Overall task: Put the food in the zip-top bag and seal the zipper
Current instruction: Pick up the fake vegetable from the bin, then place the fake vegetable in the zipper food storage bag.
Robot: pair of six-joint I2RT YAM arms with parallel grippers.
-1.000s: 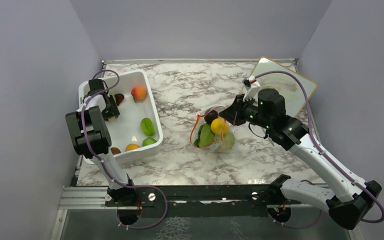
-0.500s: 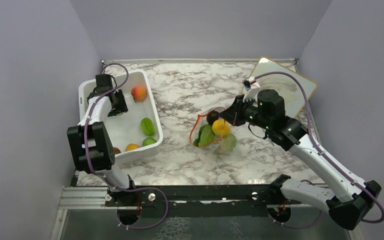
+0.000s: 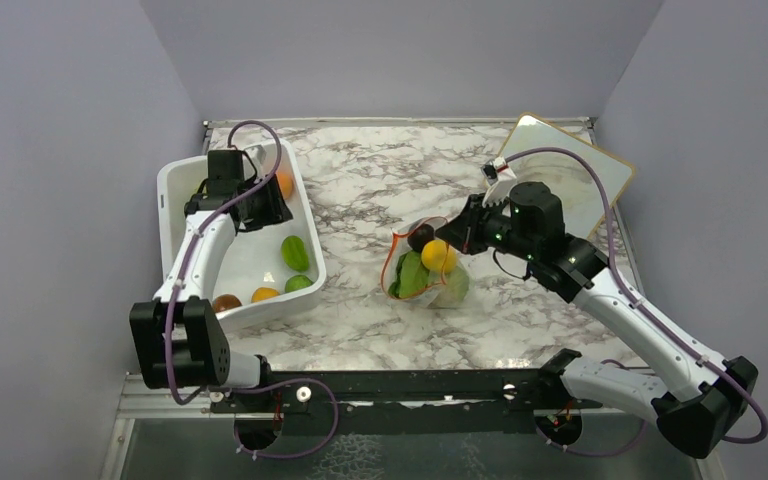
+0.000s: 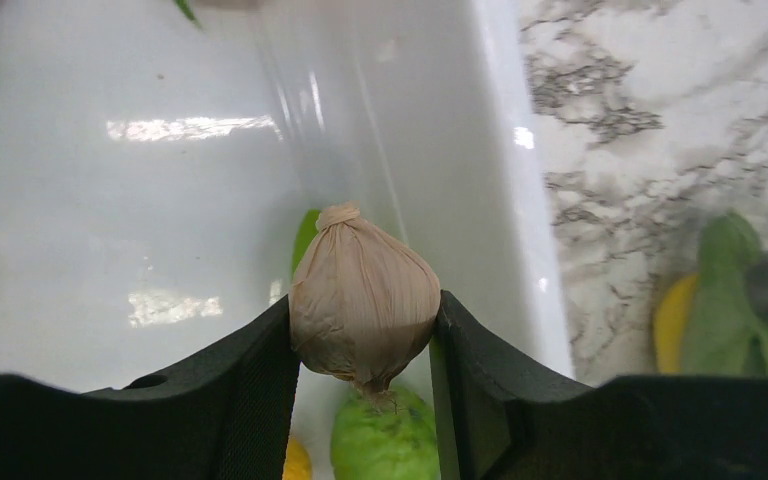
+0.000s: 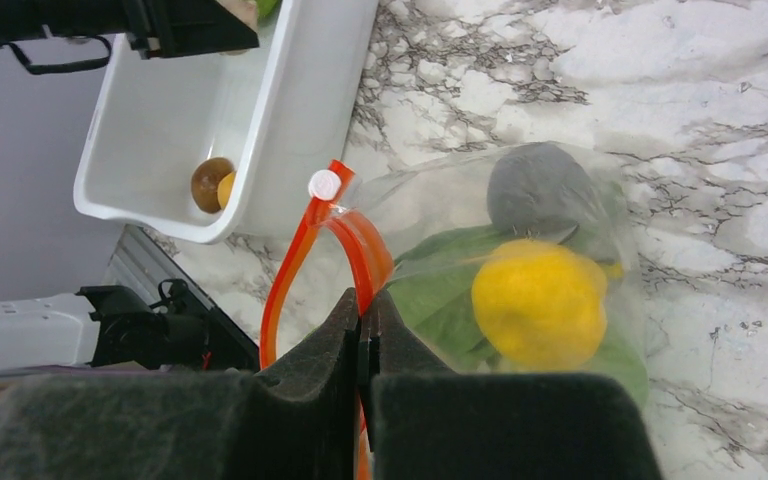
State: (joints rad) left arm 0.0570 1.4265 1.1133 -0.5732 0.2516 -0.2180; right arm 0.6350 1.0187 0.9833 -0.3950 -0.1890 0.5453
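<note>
Workspace seen from above and from both wrists. The left gripper (image 4: 363, 335) is narrowed onto a beige garlic bulb (image 4: 362, 295), with one black finger (image 4: 260, 390) pressed to each side and the bulb's twisted tip pointing out past the fingertips. The bulb is held over the inside of the white tub (image 3: 172, 190), near the tub's right wall. Beneath it in the left wrist view, a green fruit (image 4: 385, 440) and the edge of a yellow piece (image 4: 295, 462) lie on the tub floor. In the top view the tub stands at the left of the marble table (image 3: 360, 170). It also holds an elongated green piece (image 3: 295, 252), an orange piece (image 3: 265, 294) and a dark brown piece (image 3: 226, 302) at its near end — an orange fruit (image 3: 285, 184) at the far end is partly hidden by the left arm.

The right gripper (image 5: 363, 322) is pinched fully together on the zipper (image 5: 295, 265), the red-orange strip of the zip-top bag (image 5: 430, 200). The strip loops up to a small white slider tab (image 5: 324, 184). The bag lies on the marble near the table's middle, well apart from the tub, with its mouth gaping in a loop. Inside are a yellow lemon (image 5: 538, 302), a dark rounded piece (image 5: 540, 182) just beyond the lemon, and green leaves (image 5: 440, 285) beneath both. A pale board with a yellow rim (image 3: 600, 165) lies at the far right corner, behind the right arm.
</note>
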